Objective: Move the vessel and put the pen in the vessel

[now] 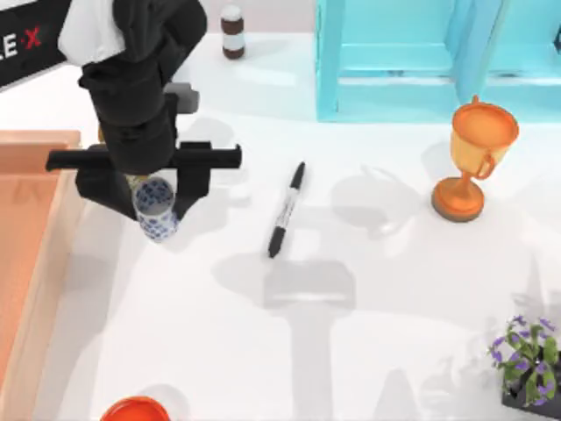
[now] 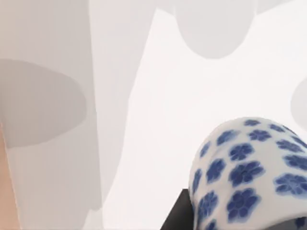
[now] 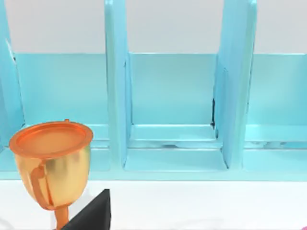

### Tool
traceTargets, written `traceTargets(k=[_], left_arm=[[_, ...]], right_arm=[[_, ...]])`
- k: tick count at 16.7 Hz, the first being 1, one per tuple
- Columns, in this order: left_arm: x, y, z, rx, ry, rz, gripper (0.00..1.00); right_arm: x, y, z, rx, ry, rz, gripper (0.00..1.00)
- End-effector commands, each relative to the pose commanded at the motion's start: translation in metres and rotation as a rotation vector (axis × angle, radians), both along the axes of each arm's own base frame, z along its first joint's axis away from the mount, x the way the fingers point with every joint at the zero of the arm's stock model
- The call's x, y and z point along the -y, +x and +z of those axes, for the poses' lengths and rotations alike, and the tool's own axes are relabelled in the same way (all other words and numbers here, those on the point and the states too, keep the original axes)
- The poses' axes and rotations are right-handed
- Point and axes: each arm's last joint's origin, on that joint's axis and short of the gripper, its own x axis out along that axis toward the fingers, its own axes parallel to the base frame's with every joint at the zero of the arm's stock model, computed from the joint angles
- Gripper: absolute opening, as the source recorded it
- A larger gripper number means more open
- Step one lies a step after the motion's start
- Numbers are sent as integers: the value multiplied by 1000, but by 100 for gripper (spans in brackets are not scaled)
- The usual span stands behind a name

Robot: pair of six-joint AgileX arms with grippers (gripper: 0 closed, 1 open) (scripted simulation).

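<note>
On the white table [image 1: 368, 333], seen from above, the biggest things ringed the work area: a pale blue rack [image 1: 421, 61] of open compartments along the far edge, cut off by the frame, and a peach-coloured tray [image 1: 39, 237] at the left side, only partly in frame. The left arm [image 1: 131, 88] reached in over the left half of the table, its black bulk hiding the ground beneath it. The left gripper [image 1: 156, 195] was pinched on the cup [image 1: 156, 210], a finger on either side of it; the cup stood with its open mouth facing up, near the tray and well left of the pen, and whether its base touched the table could not be told. In the left wrist view the cup's blue-flowered wall [image 2: 249, 172] bulged close to the lens, one dark finger edge [image 2: 177, 215] beside it. An orange trophy goblet [image 1: 473, 158] stood upright at the right, in front of the rack. The pen [image 1: 287, 209] lay flat near the centre, its long axis running from near-left to far-right, apart from everything else. A potted plant [image 1: 526, 360], an orange-red bowl [image 1: 136, 410] and a small brown-and-white bottle [image 1: 232, 32] sat at the edges, the first two cropped. A dark piece of the right gripper [image 3: 93, 213] showed beside the goblet [image 3: 50, 163] in its own wrist view, and I cannot tell how its fingers stood.
</note>
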Motion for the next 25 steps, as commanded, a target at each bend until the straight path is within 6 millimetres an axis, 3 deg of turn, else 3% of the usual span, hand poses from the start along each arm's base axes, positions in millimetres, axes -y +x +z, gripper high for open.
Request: traceTargets(k=[8, 11, 24, 25], left_arm=[[1, -1, -46, 0, 1, -2, 0], [1, -1, -46, 0, 1, -2, 0], [1, -1, -46, 0, 1, -2, 98], [1, -1, -46, 0, 1, -2, 100]], right_arm=[[0, 0, 0, 0, 0, 0, 100], [0, 0, 0, 0, 0, 0, 100], [0, 0, 0, 0, 0, 0, 100], [0, 0, 0, 0, 0, 0, 100]])
